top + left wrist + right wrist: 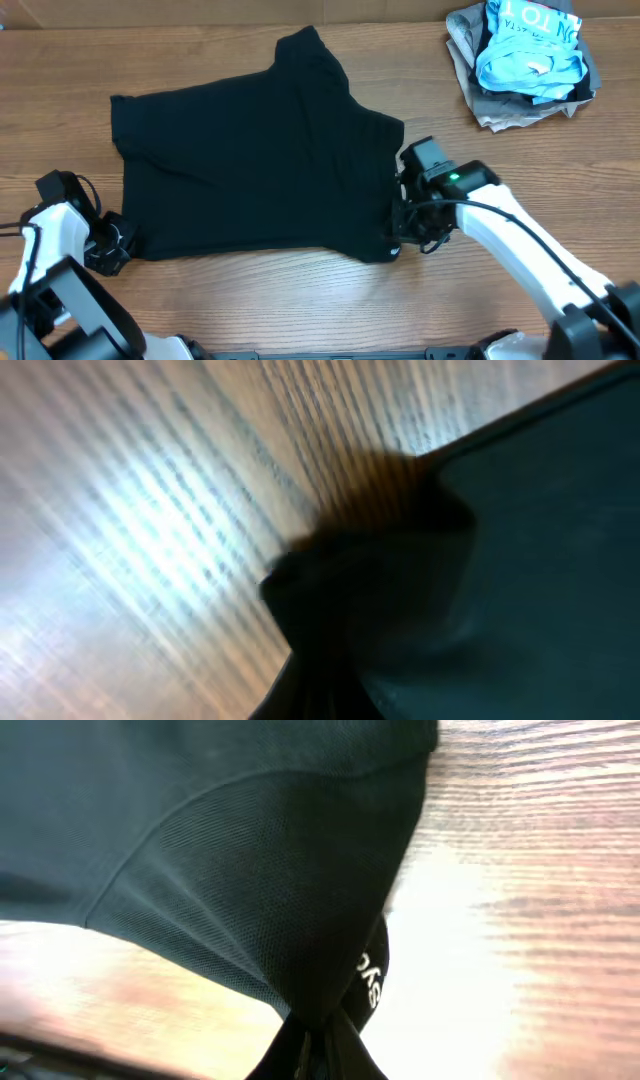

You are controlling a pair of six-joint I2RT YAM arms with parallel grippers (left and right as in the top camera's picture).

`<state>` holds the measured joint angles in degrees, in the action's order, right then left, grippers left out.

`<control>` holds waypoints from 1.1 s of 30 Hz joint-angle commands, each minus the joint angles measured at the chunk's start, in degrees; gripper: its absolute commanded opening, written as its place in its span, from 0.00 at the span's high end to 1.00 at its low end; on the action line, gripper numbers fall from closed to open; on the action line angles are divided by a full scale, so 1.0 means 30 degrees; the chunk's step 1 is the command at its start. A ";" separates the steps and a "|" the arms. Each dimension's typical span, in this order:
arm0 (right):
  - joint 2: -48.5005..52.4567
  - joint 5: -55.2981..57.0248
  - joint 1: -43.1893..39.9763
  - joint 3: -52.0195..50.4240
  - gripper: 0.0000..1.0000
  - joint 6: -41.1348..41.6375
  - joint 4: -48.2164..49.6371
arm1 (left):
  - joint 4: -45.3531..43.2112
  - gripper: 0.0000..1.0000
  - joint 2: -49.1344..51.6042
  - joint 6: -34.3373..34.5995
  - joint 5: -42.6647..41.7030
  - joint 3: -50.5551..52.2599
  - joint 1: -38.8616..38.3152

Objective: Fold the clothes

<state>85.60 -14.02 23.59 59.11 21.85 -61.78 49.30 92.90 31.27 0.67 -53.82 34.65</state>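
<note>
Our right gripper [318, 1042] pinches the black shirt [250, 160] at lower right; the left gripper [115, 245] pinches it at lower left. We should lift both corners evenly.

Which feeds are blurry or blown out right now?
Overhead: sharp, evenly lit. Left wrist: heavily blurred, glare on the table, shirt edge smeared. Right wrist: shirt mesh in focus, table beside it blown out.

wood-grain table [250, 300] carrying a black t-shirt [240, 170] spread mostly flat near the middle, and, well apart at the far right corner, a heap of clothes [525, 60] – light blue garment over grey ones.
</note>
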 commanded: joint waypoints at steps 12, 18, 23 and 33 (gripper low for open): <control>-0.0750 -0.0568 -0.0066 0.1472 0.96 0.0306 0.2535 | 0.0583 0.96 -0.2601 -0.0860 0.0255 -0.0612 0.0189; -0.0532 0.0168 -0.0066 0.1472 0.96 0.0291 0.7016 | -0.0969 0.96 -0.2601 -0.0685 0.0029 -0.0612 0.0189; 0.0568 0.0546 -0.0073 0.1464 0.96 0.0219 1.0083 | -0.2317 0.96 -0.2594 -0.0262 -0.0248 -0.0612 0.0182; 0.2127 0.1319 -0.0073 0.1464 0.96 0.0219 1.3471 | -0.5209 0.96 -0.2484 -0.0109 -0.0809 -0.0612 -0.0452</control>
<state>91.85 -12.56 23.62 61.98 22.48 -23.11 35.66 86.13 30.04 -1.56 -54.22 34.48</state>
